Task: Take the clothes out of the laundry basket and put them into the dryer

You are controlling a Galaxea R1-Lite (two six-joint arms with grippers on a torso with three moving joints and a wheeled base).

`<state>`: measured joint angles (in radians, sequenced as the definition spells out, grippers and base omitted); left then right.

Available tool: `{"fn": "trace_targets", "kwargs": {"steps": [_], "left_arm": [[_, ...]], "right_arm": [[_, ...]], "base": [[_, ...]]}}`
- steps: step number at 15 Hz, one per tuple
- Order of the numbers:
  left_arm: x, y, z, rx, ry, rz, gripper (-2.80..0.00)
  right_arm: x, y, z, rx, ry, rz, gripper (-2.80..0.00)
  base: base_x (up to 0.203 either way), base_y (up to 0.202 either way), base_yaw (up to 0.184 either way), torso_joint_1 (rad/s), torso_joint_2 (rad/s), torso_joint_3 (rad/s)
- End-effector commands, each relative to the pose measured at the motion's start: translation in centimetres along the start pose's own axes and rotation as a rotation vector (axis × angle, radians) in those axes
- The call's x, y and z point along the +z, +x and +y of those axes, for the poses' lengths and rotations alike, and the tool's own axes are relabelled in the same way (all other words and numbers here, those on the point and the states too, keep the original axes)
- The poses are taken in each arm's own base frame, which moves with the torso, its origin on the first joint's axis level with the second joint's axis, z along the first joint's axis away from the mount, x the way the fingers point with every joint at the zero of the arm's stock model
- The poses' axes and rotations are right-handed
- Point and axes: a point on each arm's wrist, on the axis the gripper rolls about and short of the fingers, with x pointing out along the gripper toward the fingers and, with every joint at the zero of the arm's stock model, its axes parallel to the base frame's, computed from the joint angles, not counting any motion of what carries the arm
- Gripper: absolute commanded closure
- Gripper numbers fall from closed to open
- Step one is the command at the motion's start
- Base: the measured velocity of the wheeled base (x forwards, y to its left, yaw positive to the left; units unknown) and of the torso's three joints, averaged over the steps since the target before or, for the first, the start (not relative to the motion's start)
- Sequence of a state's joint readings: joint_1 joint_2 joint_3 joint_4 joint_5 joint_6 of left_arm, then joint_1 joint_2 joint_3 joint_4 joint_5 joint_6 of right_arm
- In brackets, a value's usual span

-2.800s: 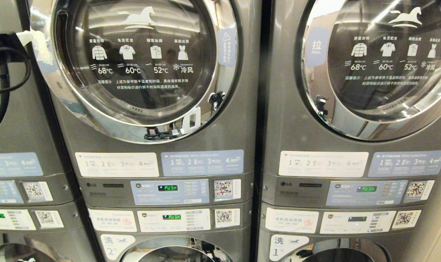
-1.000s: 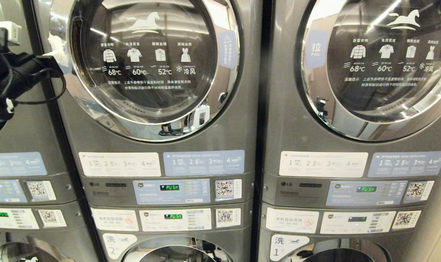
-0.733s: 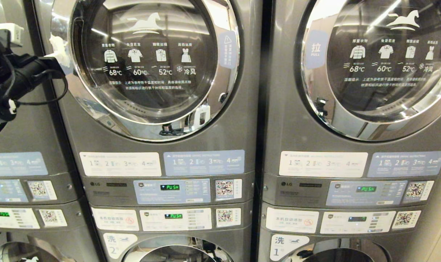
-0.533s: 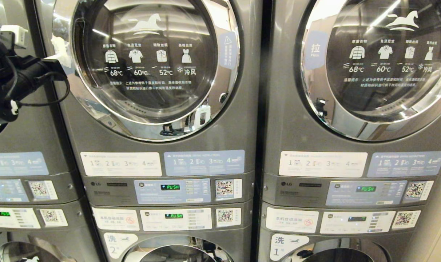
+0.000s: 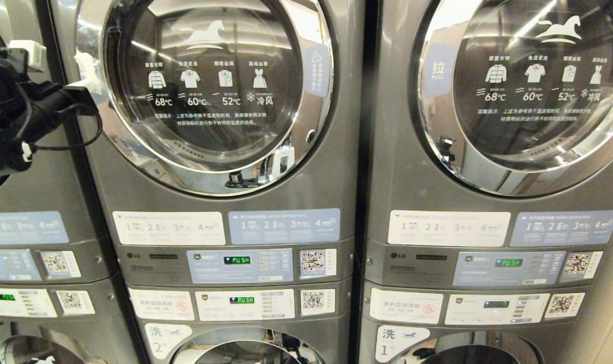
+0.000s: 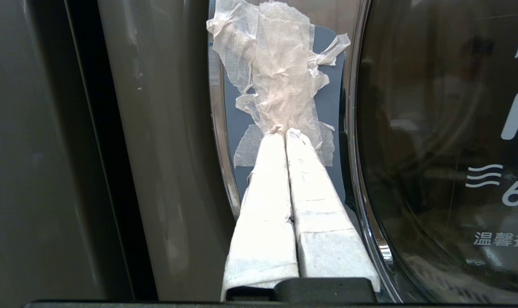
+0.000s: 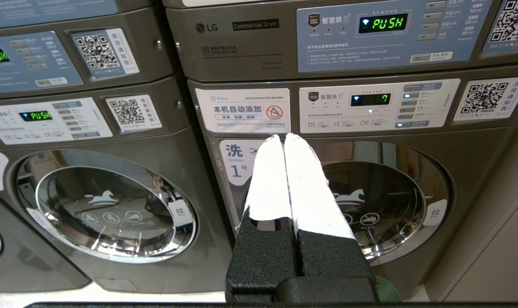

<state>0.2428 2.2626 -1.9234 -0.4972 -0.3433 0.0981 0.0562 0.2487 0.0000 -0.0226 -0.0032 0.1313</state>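
The dryer is the upper left drum, with a chrome-rimmed glass door carrying temperature icons. A patch of white tape covers the handle area on the door's left rim. My left gripper is shut, and its white-wrapped fingertips press on the lower end of that tape; in the head view it reaches in from the left edge. My right gripper is shut and empty, hanging low in front of washer number 1. The clothes and the laundry basket are out of view.
A second dryer stands to the right with its door shut. Control panels showing PUSH sit below both drums, with washers underneath. A green edge shows by the floor under my right gripper.
The dryer door's left rim has swung to the right, toward the machine front, with my left gripper following against the taped patch. The right arm has not moved.
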Motion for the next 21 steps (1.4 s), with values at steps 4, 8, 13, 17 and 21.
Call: {"fn": "trace_targets", "kwargs": {"steps": [4,8,13,17,21], "left_arm": [[3.0,-1.0,0.0,0.021,0.027,-0.078,0.0],[10.7,-5.4,-0.5,0.057,0.077,-0.227,0.0],[19.0,-14.0,-2.8,0.07,0.116,-0.348,0.0],[21.4,-22.5,-5.8,0.058,0.112,-0.337,0.0],[14.4,-32.6,-10.2,0.038,0.041,-0.136,0.0]], "right_arm": [[0.0,0.0,0.0,0.001,0.018,-0.002,0.0],[0.0,0.0,0.0,0.001,0.031,-0.002,0.0],[-0.1,-0.2,0.0,-0.008,-0.156,-0.024,0.0],[-0.8,-1.2,0.0,-0.037,-0.234,-0.098,0.0],[-1.1,-1.8,0.0,-0.021,-0.209,-0.218,0.0]], "base": [[0.0,0.0,0.0,0.0,0.0,0.0],[0.0,0.0,0.0,0.0,0.0,0.0],[0.0,0.0,0.0,0.0,0.01,0.0],[0.0,0.0,0.0,0.0,0.0,0.0],[0.0,0.0,0.0,0.0,0.0,0.0]]}}
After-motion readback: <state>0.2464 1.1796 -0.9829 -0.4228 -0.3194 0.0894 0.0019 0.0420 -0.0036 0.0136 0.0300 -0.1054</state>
